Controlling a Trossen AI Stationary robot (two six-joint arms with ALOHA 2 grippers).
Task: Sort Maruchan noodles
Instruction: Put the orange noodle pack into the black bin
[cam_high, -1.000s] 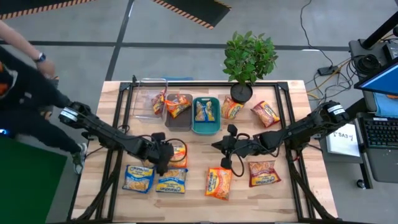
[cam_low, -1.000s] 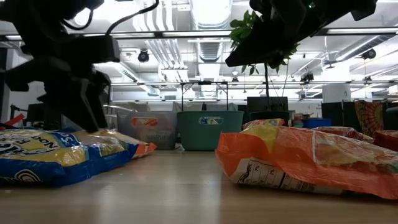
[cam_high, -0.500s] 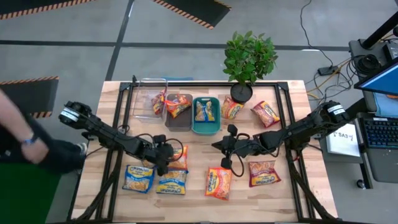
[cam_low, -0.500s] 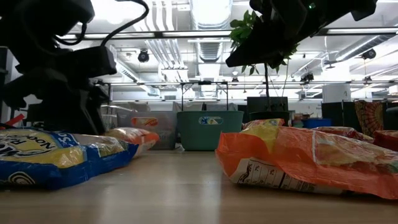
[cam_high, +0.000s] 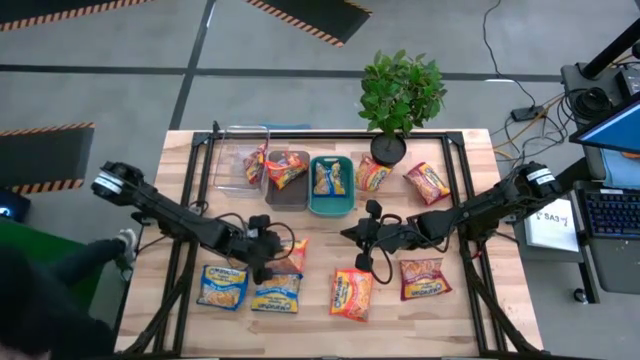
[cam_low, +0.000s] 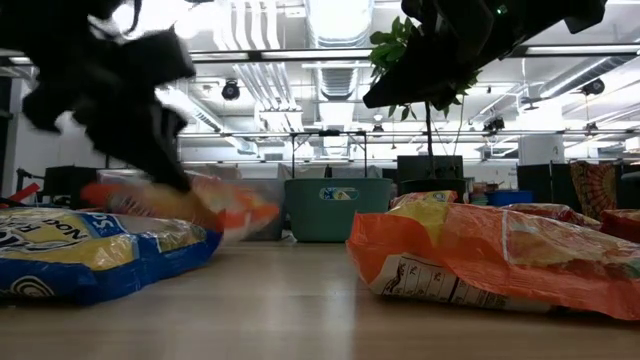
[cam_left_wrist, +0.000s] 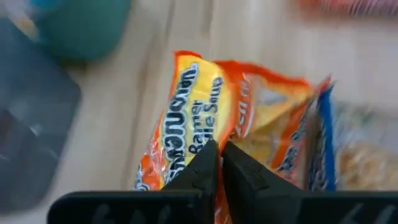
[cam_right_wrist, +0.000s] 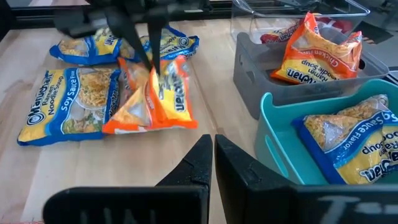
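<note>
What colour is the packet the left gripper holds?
Orange packet, pinched by the left gripper; right wrist view shows it best.

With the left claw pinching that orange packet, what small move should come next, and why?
Probably lift it clear and carry it toward the grey bin, which already holds an orange packet. The left claw is shut on the orange packet, already raised off the table.

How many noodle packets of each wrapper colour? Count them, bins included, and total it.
Orange packets: 4, one held by the left gripper
Blue-and-yellow packets: 4
Red packets: 3
Total: 11
</note>
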